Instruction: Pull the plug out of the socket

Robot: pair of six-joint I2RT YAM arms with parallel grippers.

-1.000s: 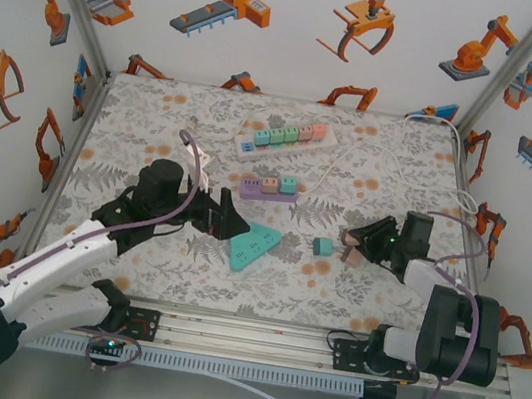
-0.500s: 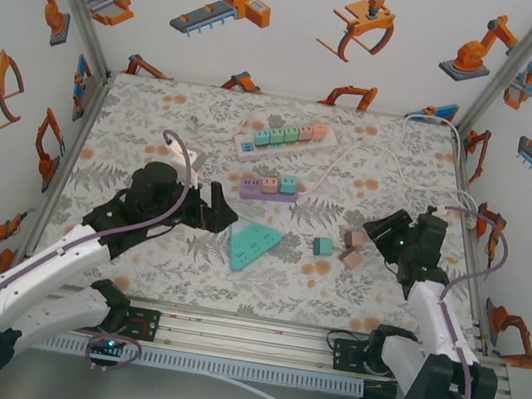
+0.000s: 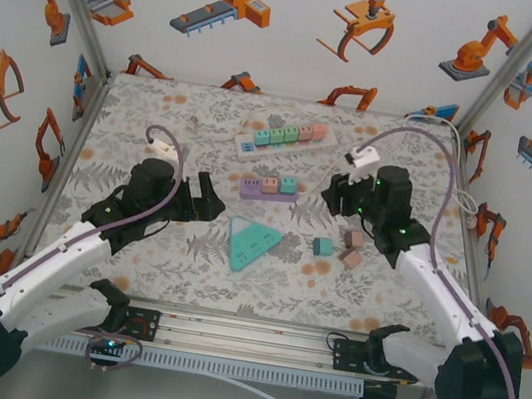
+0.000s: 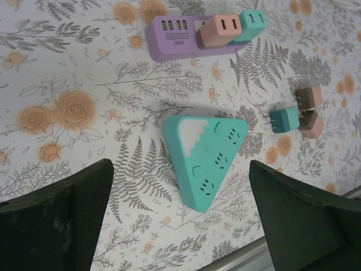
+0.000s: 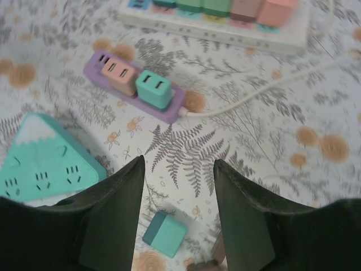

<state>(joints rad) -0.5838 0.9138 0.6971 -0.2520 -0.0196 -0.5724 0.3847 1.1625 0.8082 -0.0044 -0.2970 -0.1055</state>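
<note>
A purple socket strip (image 5: 93, 66) (image 3: 250, 194) lies mid-table with a pink plug (image 5: 117, 73) and a teal plug (image 5: 153, 87) seated in it. My right gripper (image 5: 177, 164) (image 3: 332, 196) hovers just right of and short of that strip, open, with nothing between its fingers. A teal triangular socket block (image 4: 206, 152) (image 3: 251, 243) lies with no plug in it. My left gripper (image 4: 180, 169) (image 3: 208, 197) stands wide open to its left, above the mat. A white power strip (image 5: 225, 36) (image 3: 284, 147) carries several coloured plugs.
Loose on the mat are a teal plug (image 3: 321, 246) (image 5: 164, 232) and two brown plugs (image 3: 354, 239) (image 3: 351, 259), right of the triangular block. A white cable (image 3: 338, 160) runs from the strips to the back right corner. Printed walls enclose the table.
My right gripper has left the loose brown plugs and swung up and left toward the purple strip. My left gripper has drawn back to the left, away from the triangular block.
</note>
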